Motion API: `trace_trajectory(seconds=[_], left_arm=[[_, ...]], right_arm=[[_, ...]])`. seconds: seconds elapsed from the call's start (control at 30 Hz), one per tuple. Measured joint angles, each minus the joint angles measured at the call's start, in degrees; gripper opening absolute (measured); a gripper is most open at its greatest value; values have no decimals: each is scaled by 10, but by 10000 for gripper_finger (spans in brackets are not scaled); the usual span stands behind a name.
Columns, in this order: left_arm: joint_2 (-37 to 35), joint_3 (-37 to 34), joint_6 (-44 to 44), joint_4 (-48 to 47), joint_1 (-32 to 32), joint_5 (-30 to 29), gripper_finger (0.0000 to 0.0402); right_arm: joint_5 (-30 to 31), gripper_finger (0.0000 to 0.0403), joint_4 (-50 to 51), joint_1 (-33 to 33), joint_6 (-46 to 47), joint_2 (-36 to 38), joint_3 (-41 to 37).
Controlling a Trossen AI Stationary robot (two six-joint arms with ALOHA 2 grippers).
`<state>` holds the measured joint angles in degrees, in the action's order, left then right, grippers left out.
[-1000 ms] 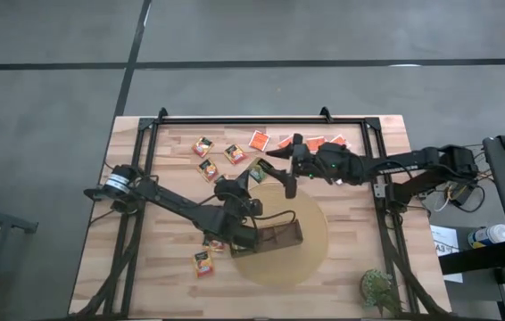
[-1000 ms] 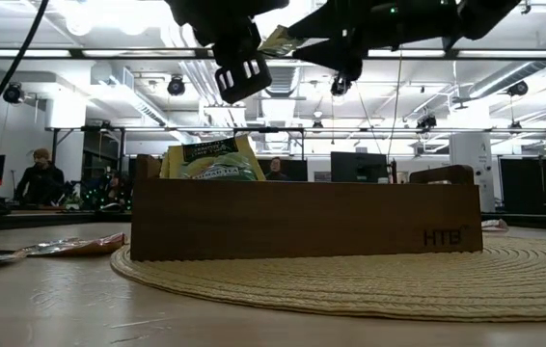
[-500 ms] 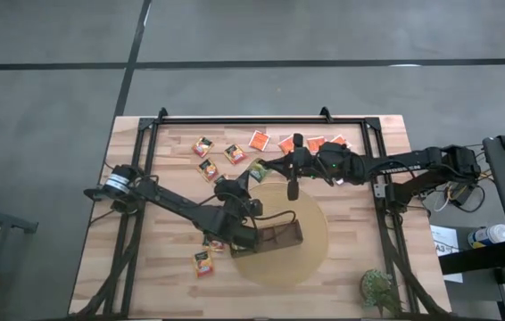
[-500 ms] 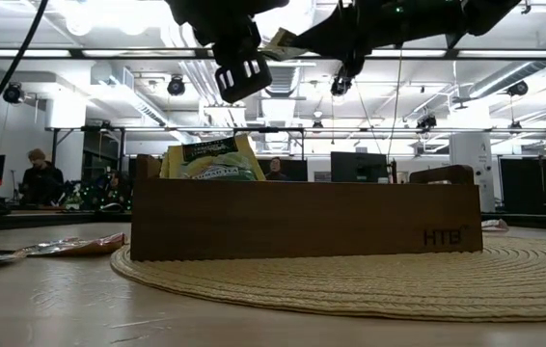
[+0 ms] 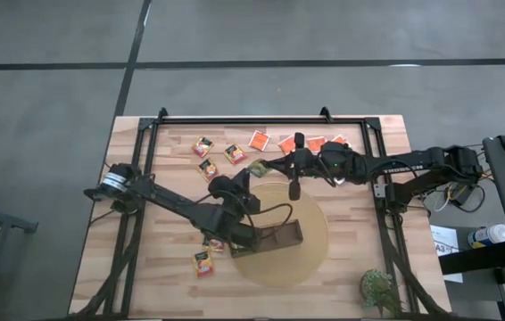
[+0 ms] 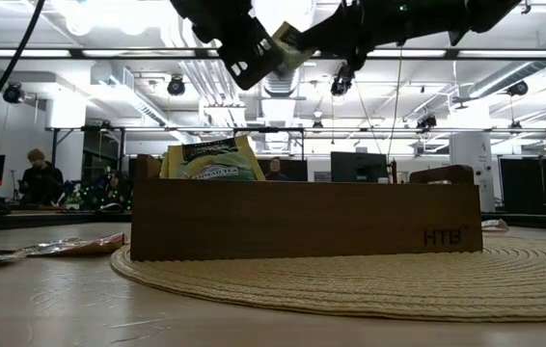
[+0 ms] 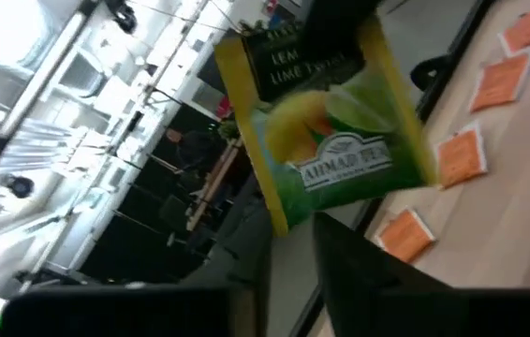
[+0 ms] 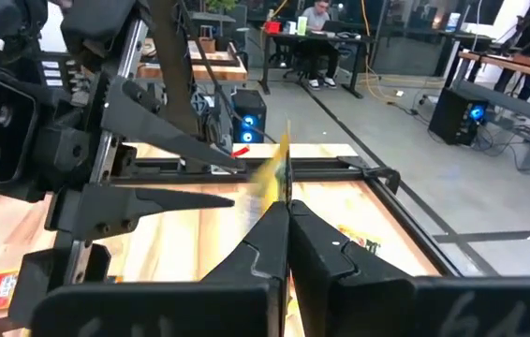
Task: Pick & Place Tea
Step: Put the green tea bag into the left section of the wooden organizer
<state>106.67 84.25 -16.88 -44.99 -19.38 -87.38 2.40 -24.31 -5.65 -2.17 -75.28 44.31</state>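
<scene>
A green-and-yellow tea sachet (image 7: pixel 340 140) hangs in mid-air above the table's far middle (image 5: pixel 258 168), between my two grippers. My right gripper (image 8: pixel 287 208) reaches in level from the table's right and is shut on it. My left gripper (image 7: pixel 288 253) faces it from the left, open. Its two fingers (image 8: pixel 190 140) stand spread on either side of the sachet's near edge without touching it. Below, the brown wooden tray (image 6: pixel 302 217) sits on a round woven mat (image 5: pixel 310 254). More green sachets (image 6: pixel 210 159) stand in the tray's left compartment. My right gripper pinches the sachet's two flat faces between its two fingers, at the edge (image 7: pixel 332 51) away from my left gripper. The fingers lie level, coming from the table's right. The sachet stands on edge, lifted clear of table and tray.
Loose sachets lie on the table's far part: orange ones (image 5: pixel 260 139) in a row, yellow-orange ones (image 5: pixel 206 156) to their left, one more (image 5: pixel 204 260) near the front left. A small plant (image 5: pixel 379 290) stands at the front right corner. A black frame (image 5: pixel 261 119) runs along the table's far edge.
My right gripper, open a second ago, has shut on the green-and-yellow sachet. My left gripper has rolled about its own axis in place. The sachet has stayed aloft at the same spot above the table.
</scene>
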Motion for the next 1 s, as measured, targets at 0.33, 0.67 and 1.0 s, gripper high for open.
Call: trace_trajectory(seconds=[0.33,0.67,1.0], left_arm=[[-1,3,33,-6,-14,71,172],[-55,28,-26,-29,-77,80,174],[-185,-86,-278,-52,-146,-3,174]], right_arm=[[8,8,46,0,-11,36,-1],[-35,8,229,-1,-48,96,3],[-225,8,259,2,-48,83,11]])
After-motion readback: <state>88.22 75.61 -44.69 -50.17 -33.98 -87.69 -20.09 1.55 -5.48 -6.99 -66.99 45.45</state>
